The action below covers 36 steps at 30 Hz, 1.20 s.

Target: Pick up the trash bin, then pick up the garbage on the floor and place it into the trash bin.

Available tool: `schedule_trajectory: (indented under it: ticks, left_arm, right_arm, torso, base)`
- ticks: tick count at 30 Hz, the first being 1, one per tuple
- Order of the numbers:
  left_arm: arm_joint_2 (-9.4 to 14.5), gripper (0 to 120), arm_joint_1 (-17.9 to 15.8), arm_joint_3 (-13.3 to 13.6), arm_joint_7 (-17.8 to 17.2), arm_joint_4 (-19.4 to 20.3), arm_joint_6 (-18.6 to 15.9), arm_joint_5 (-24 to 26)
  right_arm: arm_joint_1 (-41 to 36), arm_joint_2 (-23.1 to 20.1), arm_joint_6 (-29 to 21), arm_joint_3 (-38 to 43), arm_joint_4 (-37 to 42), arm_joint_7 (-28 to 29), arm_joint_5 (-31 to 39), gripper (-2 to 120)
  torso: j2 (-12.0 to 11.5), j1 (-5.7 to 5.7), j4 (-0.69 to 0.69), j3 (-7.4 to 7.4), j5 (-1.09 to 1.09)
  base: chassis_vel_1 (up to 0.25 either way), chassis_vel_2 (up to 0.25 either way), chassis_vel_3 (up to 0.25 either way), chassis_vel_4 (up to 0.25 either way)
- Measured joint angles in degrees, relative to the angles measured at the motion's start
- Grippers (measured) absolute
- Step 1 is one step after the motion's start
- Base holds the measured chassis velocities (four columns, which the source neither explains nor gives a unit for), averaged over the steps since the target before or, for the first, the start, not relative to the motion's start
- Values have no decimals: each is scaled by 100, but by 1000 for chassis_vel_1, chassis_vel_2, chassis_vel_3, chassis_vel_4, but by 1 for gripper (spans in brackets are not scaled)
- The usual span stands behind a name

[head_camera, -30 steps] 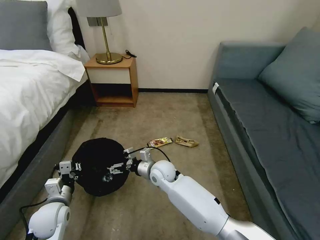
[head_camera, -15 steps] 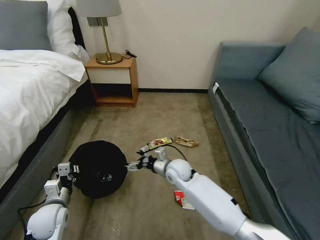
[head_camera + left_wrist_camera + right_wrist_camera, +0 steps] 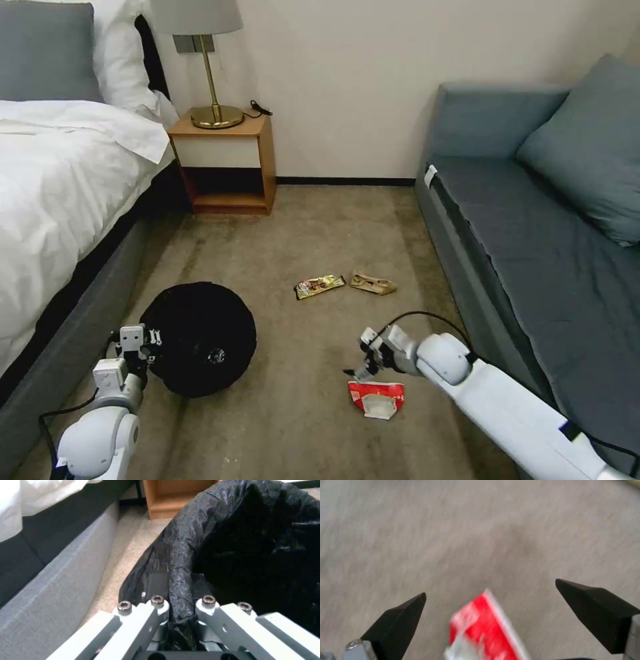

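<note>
the right pincer [image 3: 357, 369] is hovering with fingers apart just above the red-white wrapper [image 3: 377, 398] on the floor; it is flat, so the tips risk sliding over it. the left pincer [image 3: 180, 610] is clamping the trash bin [image 3: 200, 337] rim; something small is glinting inside.

Left arm low at the robot's left, forearm reaching forward, wrist level. Left gripper [image 3: 180, 610] clamped on a fold of black bag [image 3: 178, 580], one finger [image 3: 146, 620] each side. Right arm stretched forward and down across the right side, elbow bent, wrist pitched toward the floor. Right gripper [image 3: 360, 367] near the floor, black fingertips [image 3: 398, 613] spread wide, nothing between them.
</note>
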<state>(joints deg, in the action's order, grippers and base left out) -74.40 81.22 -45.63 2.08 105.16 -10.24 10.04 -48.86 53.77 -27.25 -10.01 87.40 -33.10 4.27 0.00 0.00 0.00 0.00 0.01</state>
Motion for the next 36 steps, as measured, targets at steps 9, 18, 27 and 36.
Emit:
schedule_trajectory:
  ticks: [9,18,27,36]
  left_arm:
    - [-84,3,-4,45,2,42,-13,-104]
    - [-112,3,41,61,5,78,-12,-136]
    - [-189,3,67,105,5,66,14,-266]
    - [-220,3,109,121,16,214,7,-352]
  right_arm:
    - [-475,33,381,73,-373,-154,-696,100]
    - [-502,217,603,214,-844,15,-948,100]
    - [-508,332,1020,280,-1186,76,-1221,63]
    - [-506,493,1436,331,-1433,78,-1423,30]
  torso:
    - [0,0,-1,0,0]
    - [0,0,0,0,0]
    - [0,0,0,0,-1]
    - [0,0,0,0,0]
  base:
    - [0,0,0,0]
    - [0,0,0,0]
    - [0,0,0,0]
    - [0,0,0,0]
